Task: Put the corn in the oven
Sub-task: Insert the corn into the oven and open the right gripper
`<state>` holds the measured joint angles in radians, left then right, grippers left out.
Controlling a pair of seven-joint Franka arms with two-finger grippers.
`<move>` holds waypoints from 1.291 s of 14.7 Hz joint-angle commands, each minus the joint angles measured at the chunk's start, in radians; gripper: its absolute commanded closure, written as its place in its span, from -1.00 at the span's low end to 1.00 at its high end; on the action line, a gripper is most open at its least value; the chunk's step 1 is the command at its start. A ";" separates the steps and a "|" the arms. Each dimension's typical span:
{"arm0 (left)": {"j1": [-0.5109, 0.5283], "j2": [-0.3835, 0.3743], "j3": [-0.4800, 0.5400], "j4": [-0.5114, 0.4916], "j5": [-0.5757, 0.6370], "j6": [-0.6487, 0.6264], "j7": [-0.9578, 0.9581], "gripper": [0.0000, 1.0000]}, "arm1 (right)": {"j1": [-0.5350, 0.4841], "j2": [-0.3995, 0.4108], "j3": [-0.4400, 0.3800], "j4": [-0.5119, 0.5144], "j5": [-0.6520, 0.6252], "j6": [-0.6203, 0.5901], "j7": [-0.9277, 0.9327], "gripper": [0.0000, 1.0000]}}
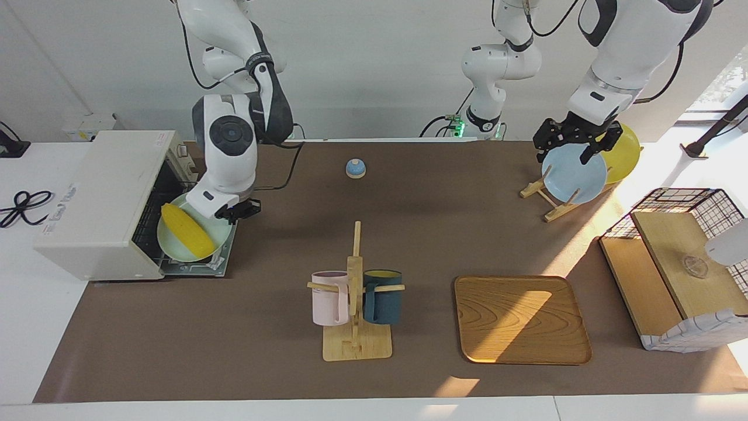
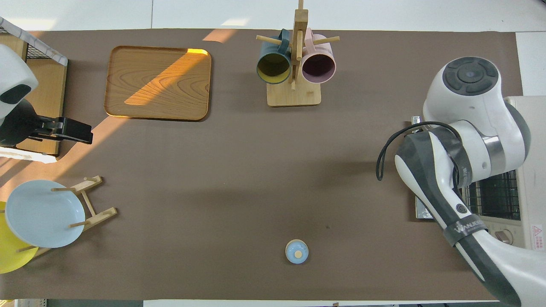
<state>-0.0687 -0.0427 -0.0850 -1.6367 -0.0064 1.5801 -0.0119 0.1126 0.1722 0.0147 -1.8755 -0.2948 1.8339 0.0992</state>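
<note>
The yellow corn (image 1: 186, 230) lies on a pale green plate (image 1: 175, 245) that sits tilted in the mouth of the off-white oven (image 1: 99, 204), over its dropped-open door (image 1: 201, 266). My right gripper (image 1: 236, 211) is shut on the plate's rim, on the side away from the oven. In the overhead view the right arm hides the corn and plate, and only the oven's (image 2: 529, 170) edge and rack show. My left gripper (image 1: 575, 143) (image 2: 81, 132) waits open, raised between the plate rack and the wire basket at the left arm's end of the table.
A wooden rack holds a blue plate (image 1: 574, 174) and a yellow plate (image 1: 624, 153). A mug tree (image 1: 355, 292) with a pink and a dark teal mug, a wooden tray (image 1: 522, 318), a small blue knob-topped object (image 1: 355, 168) and a wire basket with boards (image 1: 684, 263) stand on the brown mat.
</note>
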 commanded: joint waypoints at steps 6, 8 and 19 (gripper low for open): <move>0.010 0.020 0.001 -0.012 -0.010 -0.008 0.006 -1.00 | -0.109 -0.057 0.013 -0.140 -0.006 0.113 -0.072 1.00; 0.010 0.014 -0.002 -0.012 -0.010 -0.017 0.006 -1.00 | -0.117 -0.069 0.011 -0.163 -0.006 0.114 -0.072 1.00; 0.010 0.003 -0.007 0.020 -0.012 -0.022 0.004 -1.00 | -0.156 -0.071 0.017 -0.168 0.000 0.102 -0.101 0.51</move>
<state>-0.0686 -0.0312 -0.0859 -1.6256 -0.0066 1.5769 -0.0119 -0.0348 0.1151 0.0185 -2.0245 -0.2948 1.9230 0.0173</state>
